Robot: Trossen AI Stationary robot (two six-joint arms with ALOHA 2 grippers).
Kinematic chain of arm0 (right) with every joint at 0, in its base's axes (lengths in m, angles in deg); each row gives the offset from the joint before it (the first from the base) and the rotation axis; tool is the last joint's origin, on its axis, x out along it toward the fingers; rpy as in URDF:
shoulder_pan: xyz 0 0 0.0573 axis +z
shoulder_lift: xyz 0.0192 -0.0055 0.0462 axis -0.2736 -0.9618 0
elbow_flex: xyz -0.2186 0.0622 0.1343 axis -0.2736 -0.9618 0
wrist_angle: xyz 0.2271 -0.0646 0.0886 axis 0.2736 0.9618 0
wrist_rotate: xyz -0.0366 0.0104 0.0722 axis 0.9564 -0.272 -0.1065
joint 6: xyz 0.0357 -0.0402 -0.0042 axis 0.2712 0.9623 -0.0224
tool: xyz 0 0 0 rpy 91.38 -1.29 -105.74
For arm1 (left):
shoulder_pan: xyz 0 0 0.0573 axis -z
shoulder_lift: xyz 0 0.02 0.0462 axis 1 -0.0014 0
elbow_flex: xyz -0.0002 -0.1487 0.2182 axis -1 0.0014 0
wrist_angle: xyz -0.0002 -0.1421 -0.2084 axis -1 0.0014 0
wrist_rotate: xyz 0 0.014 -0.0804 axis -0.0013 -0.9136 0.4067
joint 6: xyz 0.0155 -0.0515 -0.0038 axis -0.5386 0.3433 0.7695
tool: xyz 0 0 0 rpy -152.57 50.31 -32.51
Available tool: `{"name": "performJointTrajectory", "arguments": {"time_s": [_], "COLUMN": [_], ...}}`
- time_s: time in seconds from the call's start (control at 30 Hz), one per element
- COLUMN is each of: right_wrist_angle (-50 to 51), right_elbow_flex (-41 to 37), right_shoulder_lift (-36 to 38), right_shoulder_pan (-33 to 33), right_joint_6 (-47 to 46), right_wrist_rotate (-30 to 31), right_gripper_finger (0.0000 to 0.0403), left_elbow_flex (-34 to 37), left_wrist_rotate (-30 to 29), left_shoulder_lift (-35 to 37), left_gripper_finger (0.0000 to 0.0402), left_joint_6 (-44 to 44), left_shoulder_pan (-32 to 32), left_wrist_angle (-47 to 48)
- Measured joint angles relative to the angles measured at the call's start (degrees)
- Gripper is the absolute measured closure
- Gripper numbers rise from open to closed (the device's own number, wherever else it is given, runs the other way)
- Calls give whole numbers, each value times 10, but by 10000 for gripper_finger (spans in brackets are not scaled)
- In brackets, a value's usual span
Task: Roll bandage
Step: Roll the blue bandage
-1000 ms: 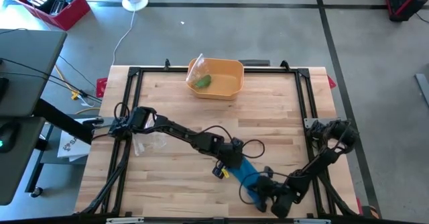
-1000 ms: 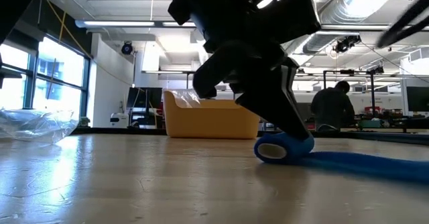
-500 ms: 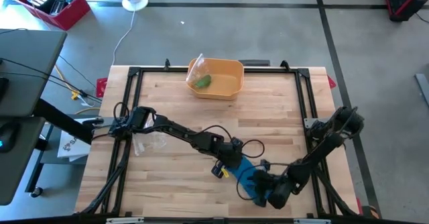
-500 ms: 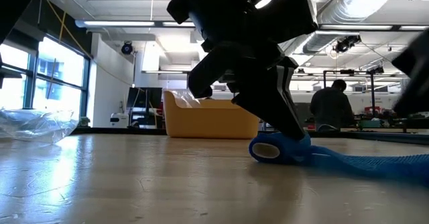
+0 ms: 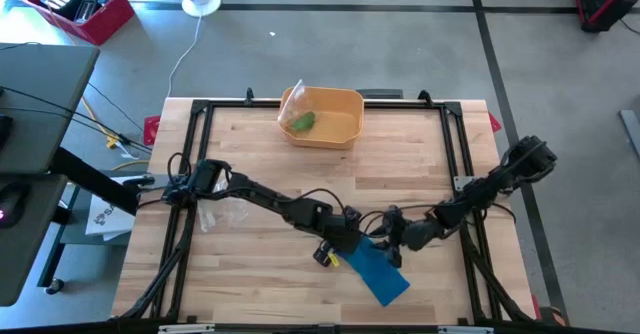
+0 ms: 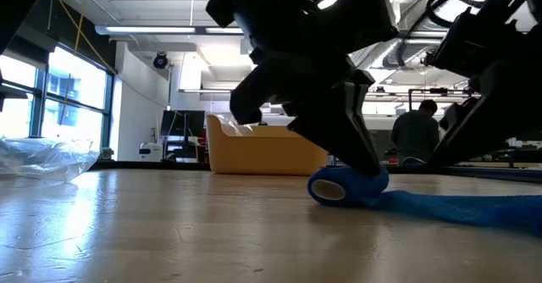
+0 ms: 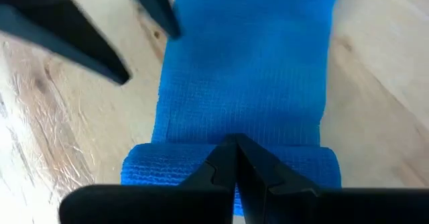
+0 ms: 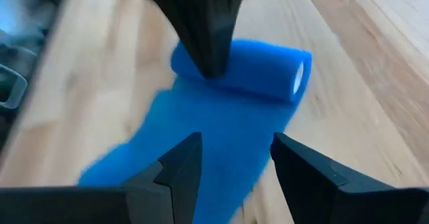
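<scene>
High view showed the blue bandage (image 5: 378,271) lying on the wooden worktop (image 5: 260,164) toward its front edge, partly rolled — the rolled end sat under the left gripper (image 5: 352,240), and the flat tail ran away from it toward the front right. The left gripper was clenched, its fingers (image 7: 234,158) pressed together on the top of the roll, as the left wrist view made plain. In the low view the roll (image 6: 343,185) rested on the wood with its open end facing the camera, the dark gripper bearing down on it from above. The right gripper (image 5: 392,236) hovered just beside the roll on the right, fingers (image 8: 179,172) spread apart over the flat tail and grasping nothing. At the back of the worktop stood a yellow bin (image 5: 325,116) holding something green in a clear bag. A crumpled clear plastic bag (image 5: 225,210) lay near the left edge. Beyond the worktop, a person (image 6: 420,132) stood in the room.
</scene>
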Motion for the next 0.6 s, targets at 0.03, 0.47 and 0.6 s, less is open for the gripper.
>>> {"name": "performJointTrajectory", "arguments": {"time_s": [0.03,0.47,0.6], "right_wrist_angle": [-10,-77,-129], "right_elbow_flex": [-5,-1,0], "right_shoulder_lift": [0,-34,-67], "right_shoulder_pan": [-6,-77,-102], "right_joint_6": [7,110,146], "right_wrist_rotate": [-3,-72,-106], "right_gripper_finger": [228,228,228], "left_elbow_flex": [1,0,-1], "left_wrist_rotate": [-1,-6,-5], "left_shoulder_lift": [6,57,85], "left_gripper_finger": [401,401,401], "left_joint_6": [-1,45,135], "left_shoulder_pan": [1,1,32], "left_wrist_angle": [2,48,134]}}
